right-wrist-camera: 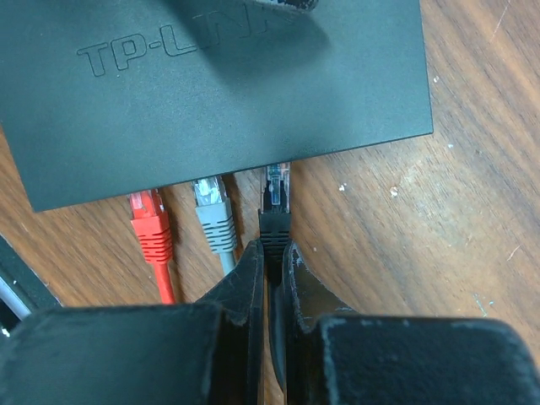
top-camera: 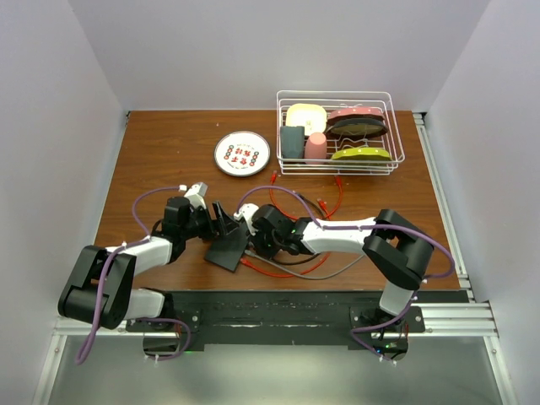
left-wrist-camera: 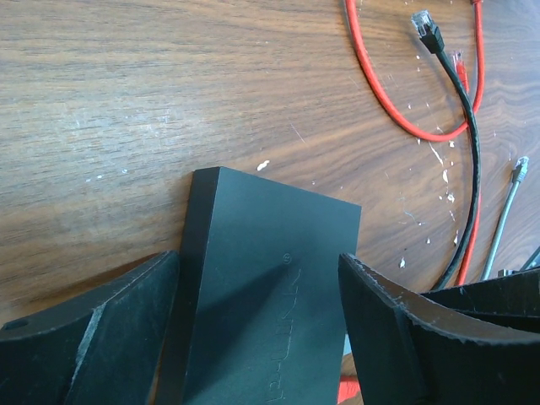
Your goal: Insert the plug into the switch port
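The switch (top-camera: 228, 250) is a flat dark-grey box lying on the wooden table between the two arms. In the left wrist view the switch (left-wrist-camera: 270, 287) lies between the two wide-apart fingers (left-wrist-camera: 101, 337) of my left gripper (top-camera: 221, 223), which straddle it. My right gripper (right-wrist-camera: 274, 253) is shut on the boot of the black plug (right-wrist-camera: 274, 215). The plug's clear tip sits at the port edge of the switch (right-wrist-camera: 219, 84). In the top view my right gripper (top-camera: 258, 233) is at the switch's right side.
A red plug (right-wrist-camera: 150, 224) and a grey plug (right-wrist-camera: 215, 211) sit in ports left of the black one. Loose red cables (top-camera: 308, 202) lie behind the arms; a black cable end (left-wrist-camera: 426, 25) lies farther off. A white plate (top-camera: 242, 153) and a dish rack (top-camera: 340, 131) stand at the back.
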You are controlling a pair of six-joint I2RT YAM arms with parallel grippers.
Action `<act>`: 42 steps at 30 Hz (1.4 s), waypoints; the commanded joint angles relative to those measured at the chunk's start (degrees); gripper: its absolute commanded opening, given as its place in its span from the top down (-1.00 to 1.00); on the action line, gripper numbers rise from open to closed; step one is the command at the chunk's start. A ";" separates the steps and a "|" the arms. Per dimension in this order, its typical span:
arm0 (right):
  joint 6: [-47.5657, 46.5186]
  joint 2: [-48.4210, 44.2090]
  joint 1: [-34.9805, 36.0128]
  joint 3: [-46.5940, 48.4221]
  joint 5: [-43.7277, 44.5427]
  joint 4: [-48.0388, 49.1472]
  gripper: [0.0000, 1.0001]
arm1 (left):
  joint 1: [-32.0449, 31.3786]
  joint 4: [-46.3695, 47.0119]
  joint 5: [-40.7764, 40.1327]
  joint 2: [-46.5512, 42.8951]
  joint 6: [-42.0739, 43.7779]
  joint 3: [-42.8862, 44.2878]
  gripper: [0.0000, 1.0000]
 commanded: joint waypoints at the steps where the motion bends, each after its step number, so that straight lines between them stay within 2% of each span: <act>1: -1.95 0.87 0.65 2.85 -2.89 3.41 1.00 | -0.28 -2.10 1.17 0.85 2.03 0.68 -0.63; 10: -3.27 2.10 0.74 6.10 -1.49 2.62 1.00 | -0.28 -1.22 1.52 0.85 2.47 0.51 -0.63; 15: -3.36 2.55 0.74 8.04 0.44 1.39 1.00 | -0.37 -0.87 1.96 1.73 2.56 0.51 -0.56; 26: 0.77 6.67 0.74 13.66 3.34 -3.79 1.00 | -0.37 -0.69 2.58 1.91 2.74 0.60 -0.53; 35: 1.30 4.92 0.65 11.73 3.52 -1.51 1.00 | -0.37 -0.34 3.54 1.03 3.00 0.42 -0.54; 42: 1.82 6.15 0.65 15.16 5.80 -7.22 1.00 | -0.37 -0.86 2.49 -0.38 2.74 0.16 -0.55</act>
